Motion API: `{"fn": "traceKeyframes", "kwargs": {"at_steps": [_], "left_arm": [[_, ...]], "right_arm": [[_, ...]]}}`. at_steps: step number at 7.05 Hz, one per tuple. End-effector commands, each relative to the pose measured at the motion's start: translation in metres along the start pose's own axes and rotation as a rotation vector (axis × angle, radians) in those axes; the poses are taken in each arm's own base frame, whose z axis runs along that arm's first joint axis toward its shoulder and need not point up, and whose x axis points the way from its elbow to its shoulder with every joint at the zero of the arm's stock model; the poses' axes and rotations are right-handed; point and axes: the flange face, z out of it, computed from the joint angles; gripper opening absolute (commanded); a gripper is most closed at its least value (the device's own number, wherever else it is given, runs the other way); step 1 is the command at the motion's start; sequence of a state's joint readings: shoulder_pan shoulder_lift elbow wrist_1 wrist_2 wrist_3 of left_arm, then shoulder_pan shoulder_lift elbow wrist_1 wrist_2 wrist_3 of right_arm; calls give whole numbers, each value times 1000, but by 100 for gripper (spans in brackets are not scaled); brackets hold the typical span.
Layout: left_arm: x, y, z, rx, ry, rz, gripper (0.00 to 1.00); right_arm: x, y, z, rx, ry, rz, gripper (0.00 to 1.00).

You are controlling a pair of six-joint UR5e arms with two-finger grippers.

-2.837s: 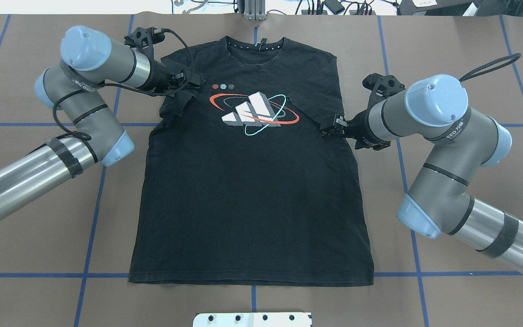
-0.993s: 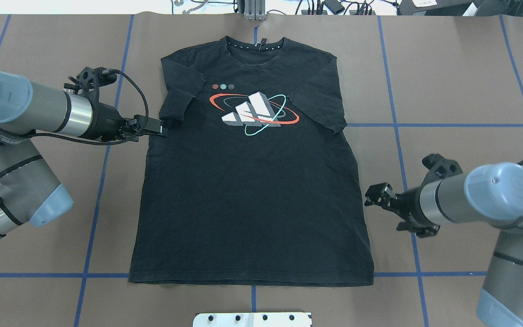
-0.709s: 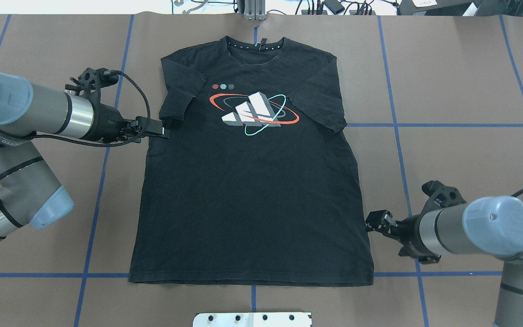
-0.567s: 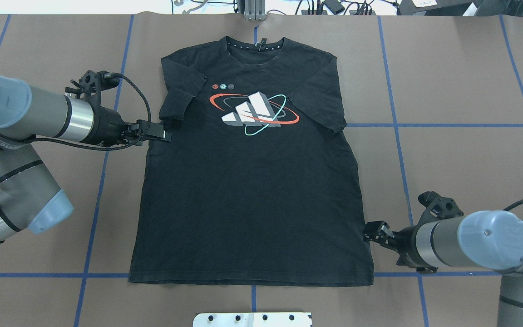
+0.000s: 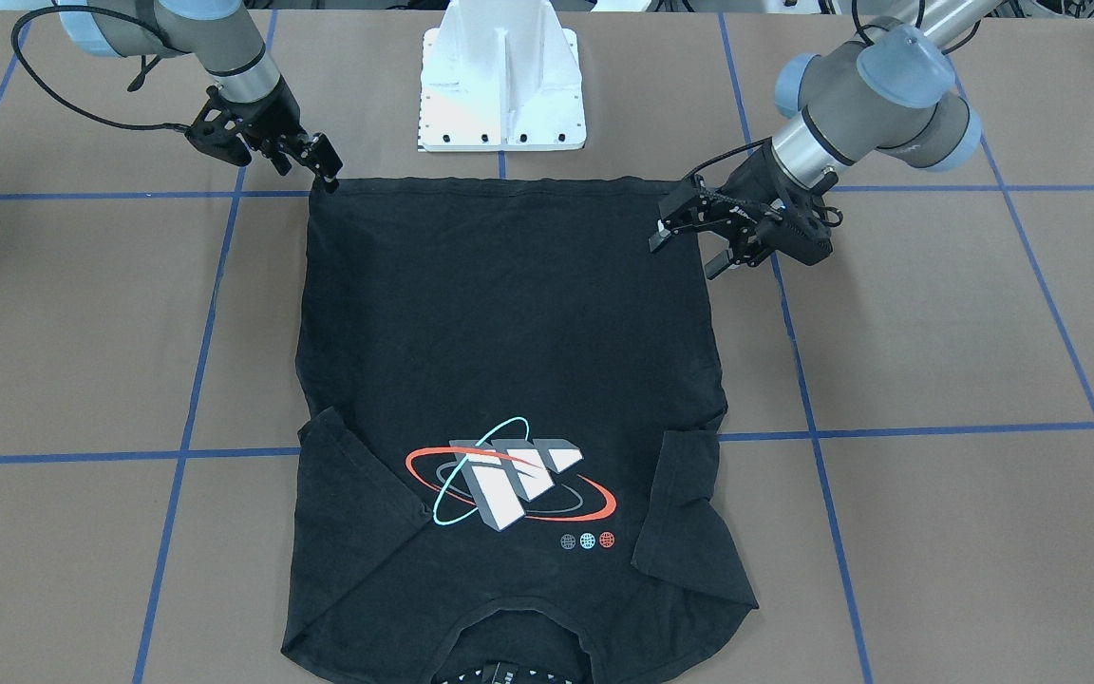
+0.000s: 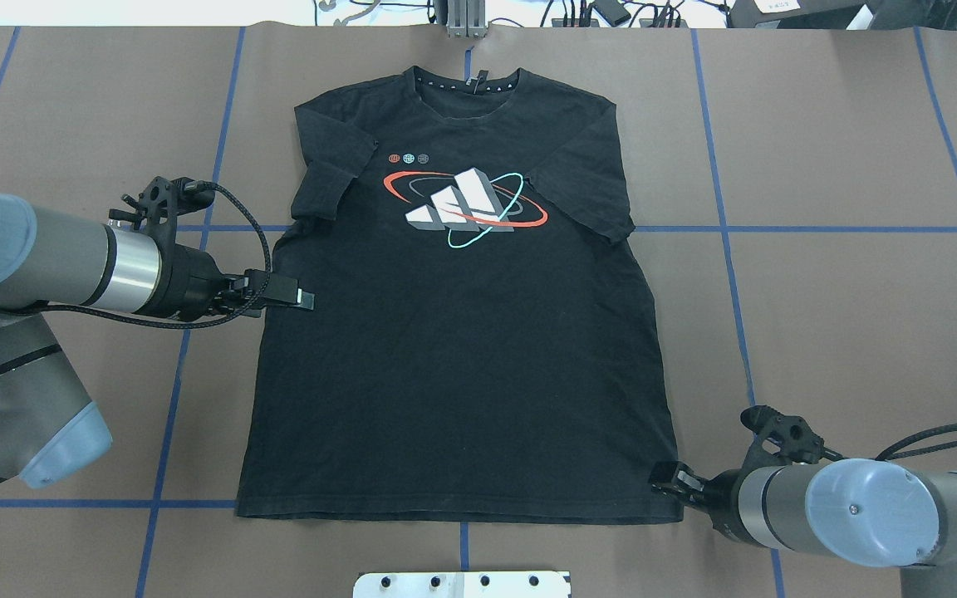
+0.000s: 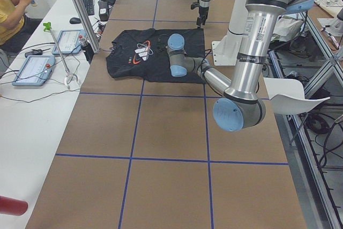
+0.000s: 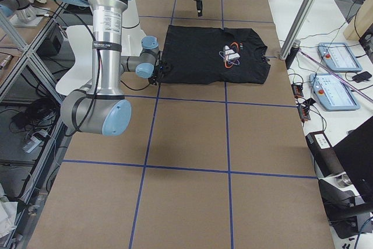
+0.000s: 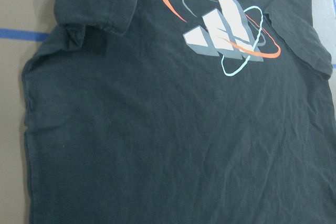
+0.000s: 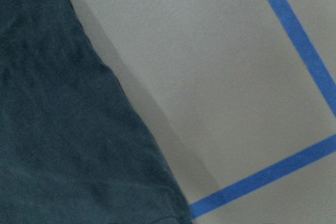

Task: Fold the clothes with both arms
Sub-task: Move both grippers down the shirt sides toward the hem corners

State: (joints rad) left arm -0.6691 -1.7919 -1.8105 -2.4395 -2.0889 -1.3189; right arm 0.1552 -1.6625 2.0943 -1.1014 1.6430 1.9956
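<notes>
Black T-shirt (image 6: 462,374) lies flat and face up on the brown table (image 6: 819,149), which is marked into squares by blue tape lines (image 6: 777,228). The collar is at the far edge from the robot and the hem at the near edge, just in front of the white mounting base (image 5: 501,81). The red, teal and white chest graphic (image 6: 463,206) is fully exposed, and both short sleeves lie turned in against the body. The cloth shows light wrinkles only, with no fold made yet across the body. The left gripper (image 5: 683,255) reaches in from the shirt's side edge on the robot's left, about halfway down the garment. Its tip is over the black fabric just inside that edge. In the front-facing view its two fingers stand apart with nothing between them. The left wrist view looks over the chest graphic and the tucked sleeve and shows no fingers. The right gripper (image 6: 663,479) sits at the hem corner on the robot's right, with its tip at the corner of the cloth. Its fingers are still apart, not yet pinched on the hem. The right wrist view shows only the shirt's edge, bare table and tape.
</notes>
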Motion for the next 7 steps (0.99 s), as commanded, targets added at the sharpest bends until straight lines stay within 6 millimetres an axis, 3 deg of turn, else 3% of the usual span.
{"fn": "traceKeyframes", "kwargs": {"at_steps": [1,2,3,5,7], "left_arm": [[1,13,4,-25,2,-22,99],[3,17,6,-30,5,-26,99],[3,18,7,-33,4,-31,99],[1,20,5,-35,3,-35,99],[-2,22,4,-36,-1,-37,99]], "right_arm": [[3,6,4,-7,10,-10,74],[3,7,5,-8,10,-11,68],[5,8,6,-9,14,-13,53],[5,11,6,-14,15,-15,47],[5,12,6,-16,16,-3,23]]}}
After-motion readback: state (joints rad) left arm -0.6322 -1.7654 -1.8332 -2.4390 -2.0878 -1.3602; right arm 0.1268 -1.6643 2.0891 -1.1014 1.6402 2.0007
